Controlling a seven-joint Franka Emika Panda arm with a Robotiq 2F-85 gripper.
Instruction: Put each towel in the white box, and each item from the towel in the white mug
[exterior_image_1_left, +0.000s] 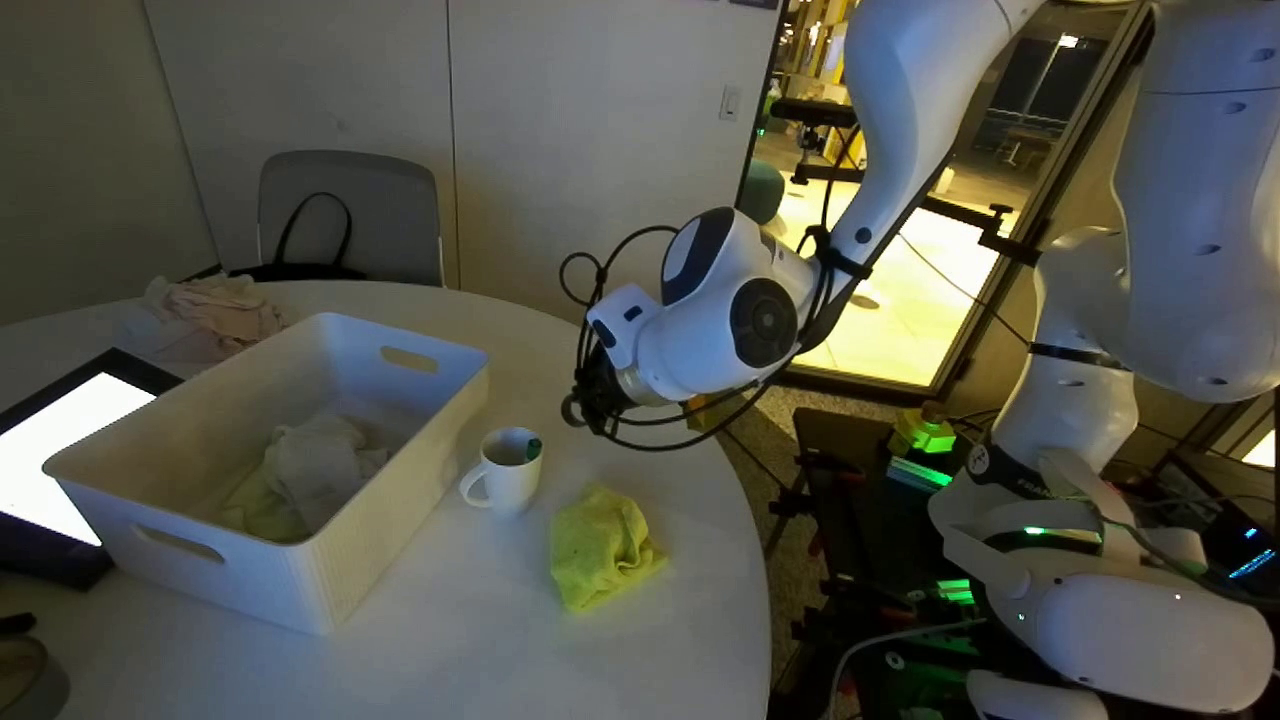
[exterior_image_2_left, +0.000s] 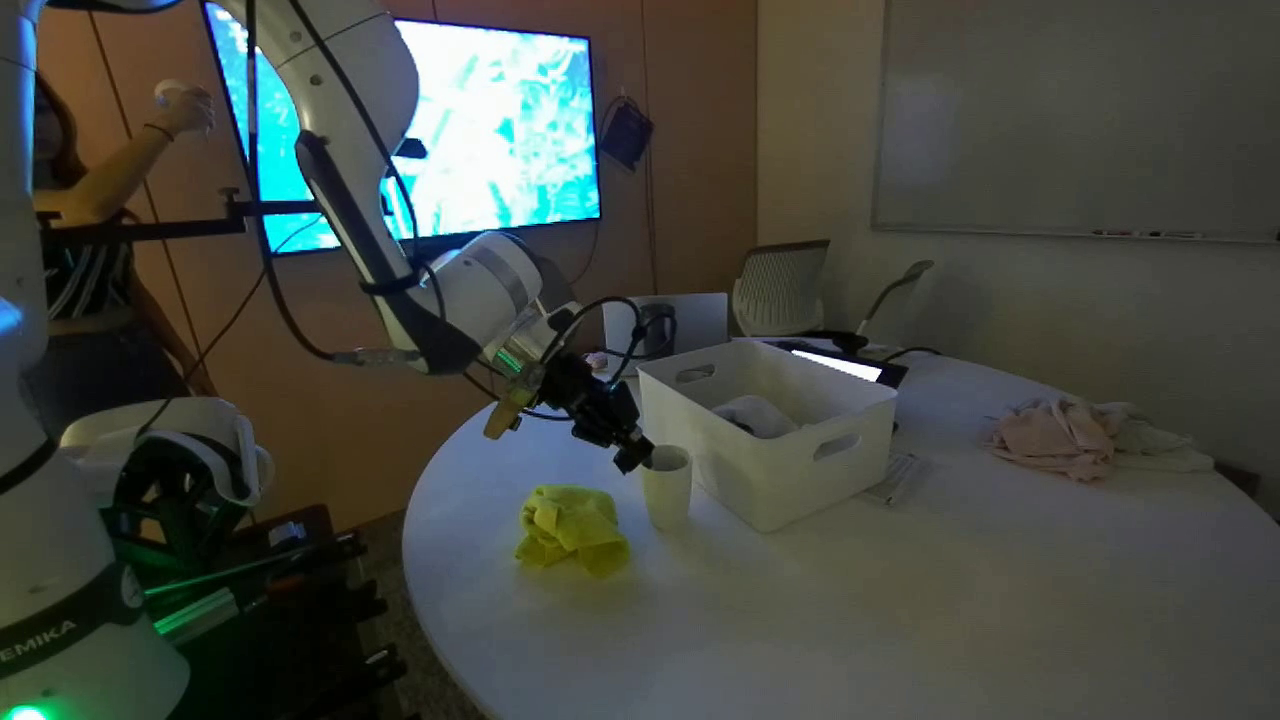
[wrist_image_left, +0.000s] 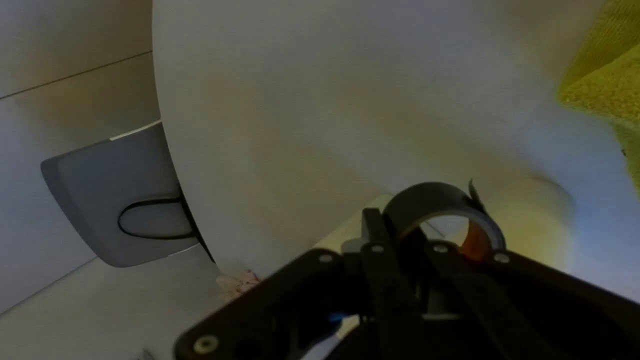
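In the wrist view, the gripper (wrist_image_left: 401, 237), at the lower edge of the frame, is clenched on the wall of a dark ring (wrist_image_left: 434, 196); a yellow-green towel (wrist_image_left: 600, 90) cuts into the upper right, and a chair (wrist_image_left: 115, 200) stands at left, past the curved edge of the table (wrist_image_left: 280, 125).

In an exterior view, the mug (exterior_image_1_left: 505, 480) stands upright left of lower center, a green piece (exterior_image_1_left: 533, 449) inside, between the box (exterior_image_1_left: 395, 515) at left and the bunched towel at lower center. Rumpled cloth (exterior_image_1_left: 325, 465), white to yellowish, lies in the box.

In an exterior view, the gripper's tip shows beside the mug's rim at frame center, contact impossible to tell; pink cloth (exterior_image_2_left: 1055, 440) lies at right, and a person (exterior_image_2_left: 95, 280) stands at upper left, 1 arm raised
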